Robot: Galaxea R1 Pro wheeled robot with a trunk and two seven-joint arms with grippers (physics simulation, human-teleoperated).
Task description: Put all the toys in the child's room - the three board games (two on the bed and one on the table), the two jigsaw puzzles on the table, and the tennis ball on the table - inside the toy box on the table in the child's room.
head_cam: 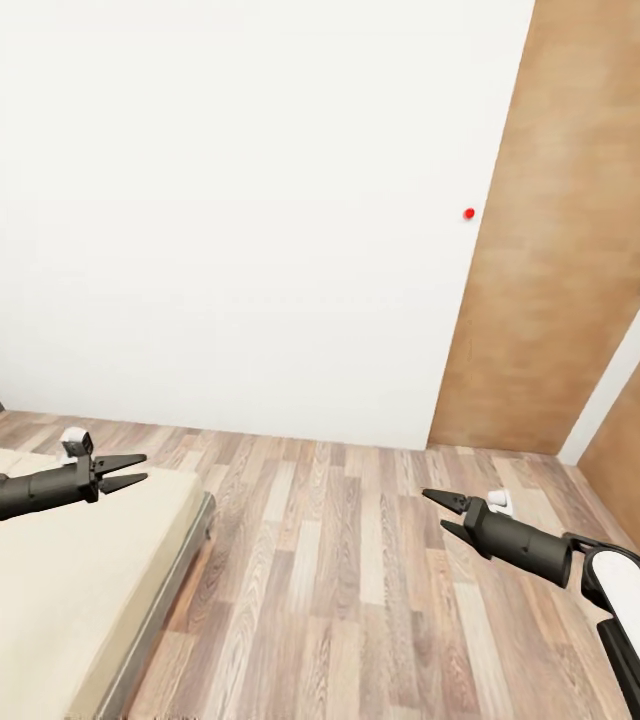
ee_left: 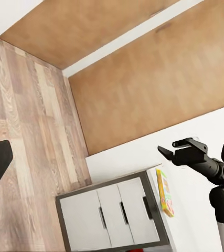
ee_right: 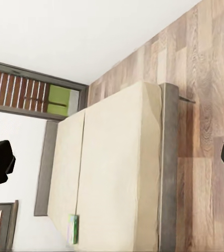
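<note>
My left gripper (head_cam: 128, 473) hangs open over the far right corner of the bed (head_cam: 50, 590), a beige mattress on a dark grey frame. My right gripper (head_cam: 442, 512) is open above the wood floor, with nothing in it. Along the right wrist view the bed (ee_right: 112, 173) stretches away, and a flat green-and-white board game (ee_right: 73, 229) lies near its far end. In the left wrist view a thin colourful flat thing (ee_left: 164, 192) rests on the white table with a dark grey frame (ee_left: 109, 215); I cannot tell which toy it is. The toy box and tennis ball are out of view.
A white wall (head_cam: 220, 200) faces me, with wood-panelled doors (head_cam: 570, 230) to its right. Wood-plank floor (head_cam: 360, 570) runs between the bed and the doors. A window (ee_right: 33, 94) sits beyond the bed.
</note>
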